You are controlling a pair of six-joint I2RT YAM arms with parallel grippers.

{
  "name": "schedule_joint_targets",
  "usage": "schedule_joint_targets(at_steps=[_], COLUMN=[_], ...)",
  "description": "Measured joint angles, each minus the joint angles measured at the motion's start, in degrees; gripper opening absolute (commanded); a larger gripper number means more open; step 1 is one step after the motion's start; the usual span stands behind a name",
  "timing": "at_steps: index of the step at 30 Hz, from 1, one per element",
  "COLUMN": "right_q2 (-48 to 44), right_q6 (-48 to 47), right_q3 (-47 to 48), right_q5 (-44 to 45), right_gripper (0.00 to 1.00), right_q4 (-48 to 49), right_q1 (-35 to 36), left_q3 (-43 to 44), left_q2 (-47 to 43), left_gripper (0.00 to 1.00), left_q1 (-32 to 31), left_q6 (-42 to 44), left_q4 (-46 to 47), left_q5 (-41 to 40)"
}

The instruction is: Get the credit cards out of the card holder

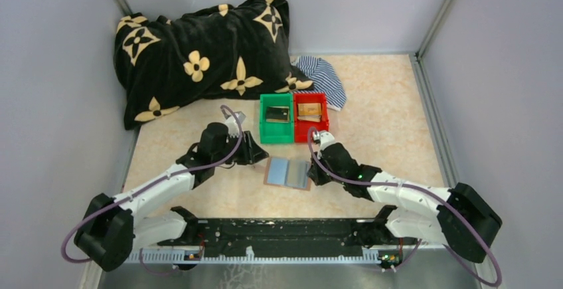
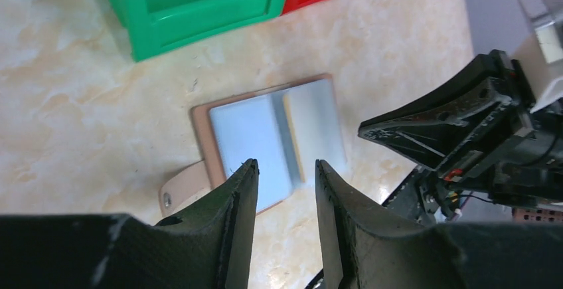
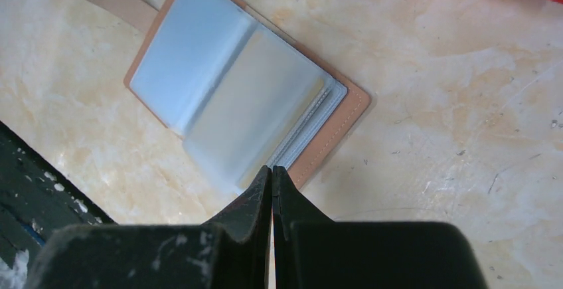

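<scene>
The card holder lies open on the table, brown outside with blue-grey clear sleeves and a snap strap. It also shows in the left wrist view and the right wrist view. Several cards lie in the green bin, several more in the red bin. My left gripper is open and empty just left of the holder; its tips hover by the far left corner. My right gripper is shut, its tips at the edge of the sleeves.
A black flowered pillow and a striped cloth lie at the back. The two bins stand side by side just beyond the holder. Grey walls enclose the table on three sides.
</scene>
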Motion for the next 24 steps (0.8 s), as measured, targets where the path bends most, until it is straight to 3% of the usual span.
schedule_joint_targets(at_steps=[5, 13, 24], right_q2=[-1.5, 6.9, 9.5], right_q6=[-0.6, -0.9, -0.9], right_q3=[0.7, 2.3, 2.4], right_q5=[0.3, -0.4, -2.3], right_gripper=[0.00, 0.00, 0.00], right_q4=[-1.0, 0.3, 3.0], right_q1=[0.0, 0.0, 0.0], left_q3=[0.2, 0.5, -4.3], left_q2=[-1.8, 1.4, 17.3], left_gripper=[0.43, 0.43, 0.35], left_q1=[-0.6, -1.5, -1.2], left_q6=[-0.8, -0.7, -1.7], left_q4=[1.6, 2.8, 10.8], left_q5=[2.6, 4.6, 5.0])
